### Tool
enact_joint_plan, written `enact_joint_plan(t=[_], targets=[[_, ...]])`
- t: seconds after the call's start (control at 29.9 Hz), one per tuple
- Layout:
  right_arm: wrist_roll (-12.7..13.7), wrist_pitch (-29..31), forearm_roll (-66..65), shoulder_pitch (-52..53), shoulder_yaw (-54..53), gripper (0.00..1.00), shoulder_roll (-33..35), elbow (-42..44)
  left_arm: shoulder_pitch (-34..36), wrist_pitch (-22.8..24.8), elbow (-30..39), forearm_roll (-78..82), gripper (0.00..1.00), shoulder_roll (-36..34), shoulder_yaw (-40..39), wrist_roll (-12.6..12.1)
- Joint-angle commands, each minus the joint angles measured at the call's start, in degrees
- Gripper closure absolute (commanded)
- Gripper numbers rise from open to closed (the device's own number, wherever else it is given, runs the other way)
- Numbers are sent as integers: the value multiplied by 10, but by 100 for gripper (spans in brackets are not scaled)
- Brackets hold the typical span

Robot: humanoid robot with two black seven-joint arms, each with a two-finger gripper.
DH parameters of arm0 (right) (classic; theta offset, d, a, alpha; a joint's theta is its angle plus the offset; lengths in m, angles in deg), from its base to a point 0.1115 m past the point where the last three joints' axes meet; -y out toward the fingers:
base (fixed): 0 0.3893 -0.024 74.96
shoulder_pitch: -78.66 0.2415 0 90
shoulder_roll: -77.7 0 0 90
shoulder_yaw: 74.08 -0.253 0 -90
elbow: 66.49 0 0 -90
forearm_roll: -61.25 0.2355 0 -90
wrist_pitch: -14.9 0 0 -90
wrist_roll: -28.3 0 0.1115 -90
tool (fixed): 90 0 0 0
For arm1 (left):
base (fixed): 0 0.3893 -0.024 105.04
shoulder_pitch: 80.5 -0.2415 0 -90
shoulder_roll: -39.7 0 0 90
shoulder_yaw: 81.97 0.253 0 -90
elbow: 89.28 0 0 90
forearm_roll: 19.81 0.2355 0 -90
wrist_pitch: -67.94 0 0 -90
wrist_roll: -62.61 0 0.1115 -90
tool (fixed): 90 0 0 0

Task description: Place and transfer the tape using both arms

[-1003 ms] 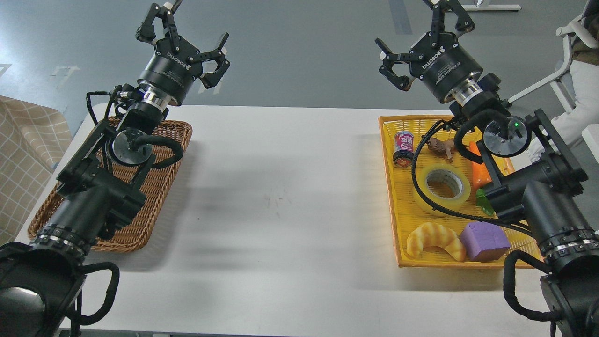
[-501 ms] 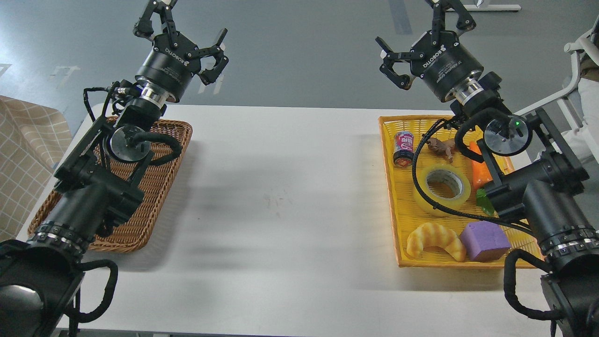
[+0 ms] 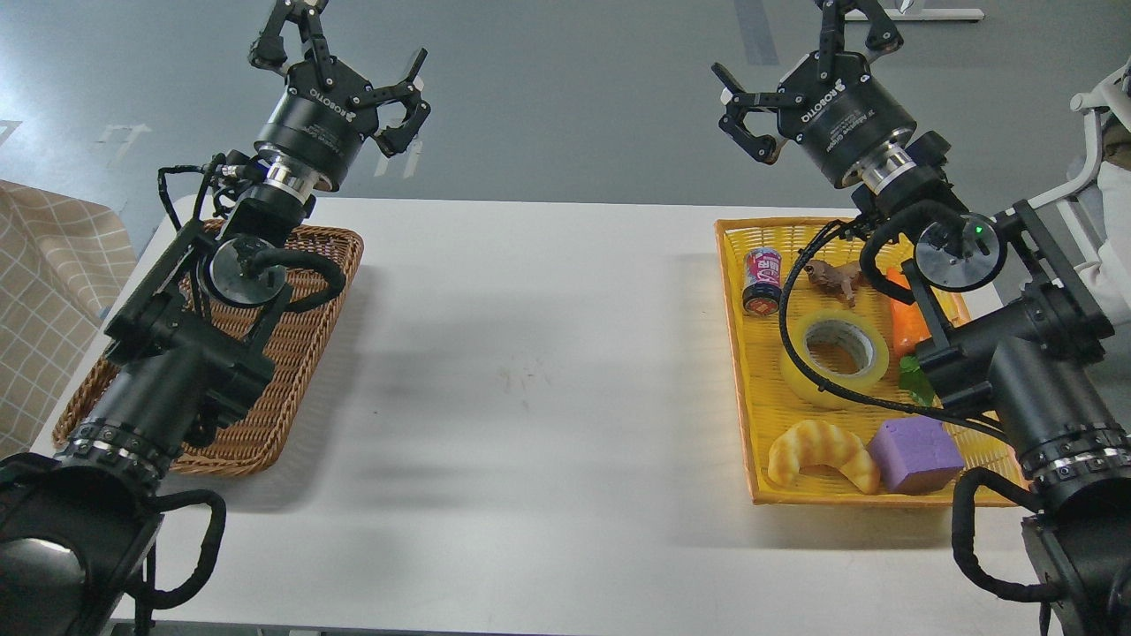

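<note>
The tape [image 3: 834, 359], a thick yellowish translucent roll with a grey-white core, lies flat in the middle of the yellow basket [image 3: 751, 371] on the right of the table. A black cable of my right arm crosses over it. My right gripper [image 3: 800, 62] is open and empty, raised high above the basket's far end. My left gripper [image 3: 340, 53] is open and empty, raised high above the far end of the brown wicker basket [image 3: 292, 371] on the left.
In the yellow basket lie a small can [image 3: 762, 281], a brown toy animal [image 3: 832, 277], an orange carrot [image 3: 907, 327], a golden croissant [image 3: 823, 453] and a purple block [image 3: 914, 454]. The white table [image 3: 530, 371] spans between the baskets. A chair [image 3: 1087, 159] stands at far right.
Both grippers have risen slightly. The tape and the other things have not moved.
</note>
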State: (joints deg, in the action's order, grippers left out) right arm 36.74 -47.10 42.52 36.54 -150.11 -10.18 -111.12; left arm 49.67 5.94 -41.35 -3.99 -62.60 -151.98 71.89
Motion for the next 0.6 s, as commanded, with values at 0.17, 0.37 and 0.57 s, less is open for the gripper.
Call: enact_joint_plan(t=[0.17,0.37,0.57], targets=[[0,0,-1,0,-1,0,-1,-10,-2,0,-4,1,2,0,2,0],[0,0,-1,-2,0,0,-3,-13,1,0,-6,0,2,-1,0,0],[0,0,-1,-6,5,0,-6,-8,2,0,-6,0,2,-2,0,0]])
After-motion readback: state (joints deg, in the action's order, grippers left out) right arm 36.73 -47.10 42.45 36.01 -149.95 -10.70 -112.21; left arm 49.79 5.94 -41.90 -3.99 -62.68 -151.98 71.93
